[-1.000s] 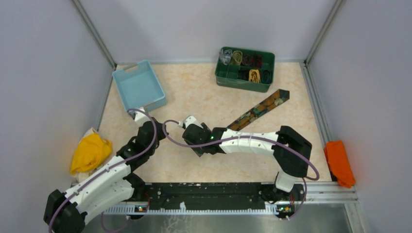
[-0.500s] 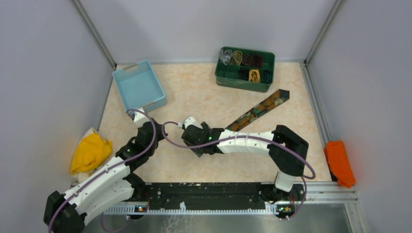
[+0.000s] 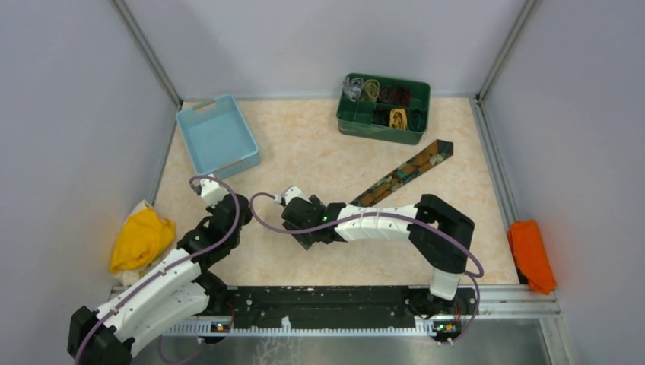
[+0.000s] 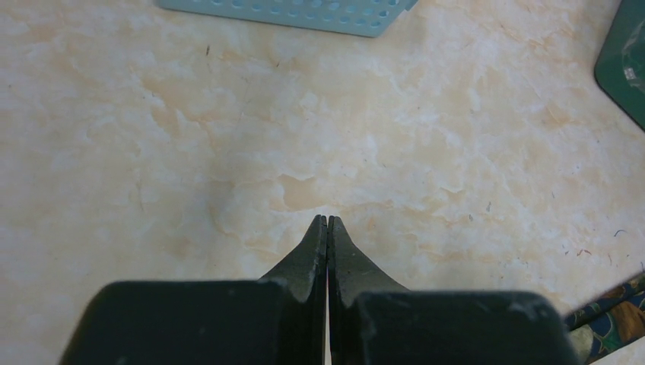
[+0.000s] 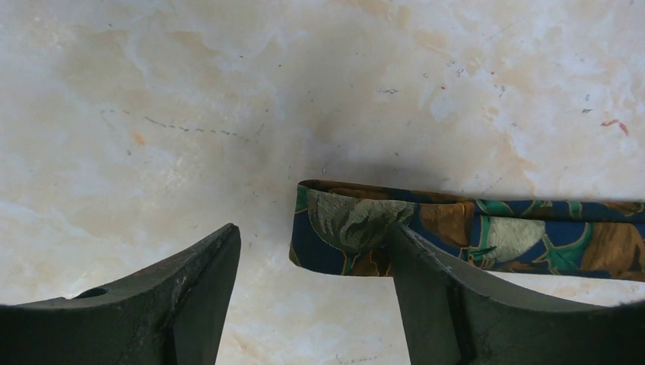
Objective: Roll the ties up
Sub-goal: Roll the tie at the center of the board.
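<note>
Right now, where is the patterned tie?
Top view: the patterned tie lies diagonally right of centre, its far end near the green bin, its near end inside the open right gripper.

A dark patterned tie point(image 3: 407, 171) with gold-orange and teal leaves lies flat and stretched out diagonally on the tabletop point(image 3: 304, 152), its near end doubled over. A beige tie point(image 3: 370, 90), maroon tie point(image 3: 395, 93) and yellow tie point(image 3: 398, 118) sit rolled in the green bin point(image 3: 380, 129).

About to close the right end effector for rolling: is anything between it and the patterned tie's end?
Nothing visible. The right end effector is open, and the folded end of the patterned tie already lies between its jaws.
</note>
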### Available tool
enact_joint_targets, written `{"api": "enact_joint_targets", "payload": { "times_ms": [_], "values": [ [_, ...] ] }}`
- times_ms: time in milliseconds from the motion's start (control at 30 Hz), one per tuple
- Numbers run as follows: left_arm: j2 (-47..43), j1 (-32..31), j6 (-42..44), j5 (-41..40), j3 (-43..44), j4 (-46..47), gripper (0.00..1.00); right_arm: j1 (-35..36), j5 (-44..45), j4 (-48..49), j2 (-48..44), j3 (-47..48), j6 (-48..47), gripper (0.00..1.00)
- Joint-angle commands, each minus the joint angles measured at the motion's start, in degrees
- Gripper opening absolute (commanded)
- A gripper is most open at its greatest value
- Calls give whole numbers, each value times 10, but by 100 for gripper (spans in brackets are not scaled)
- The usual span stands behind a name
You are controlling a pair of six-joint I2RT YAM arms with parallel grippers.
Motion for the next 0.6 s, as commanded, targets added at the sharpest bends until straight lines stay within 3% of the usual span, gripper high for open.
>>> {"api": "enact_joint_targets", "payload": {
  "times_ms": [0,200,300,467,567],
  "values": [
    [-17,4,4,-15,11,-12,0,-16,-1,30,25,-21,5,71],
    [-34,4,21,-13,6,0,0,-41,-10,48,33,-51,8,71],
    [-37,3,28,-16,7,0,0,-45,-16,51,37,-56,11,65],
    [-39,4,33,-16,9,6,0,-53,-13,55,43,-58,30,37],
    [-35,5,32,-18,15,6,0,-58,-16,68,33,-62,40,26]
  ]
}}
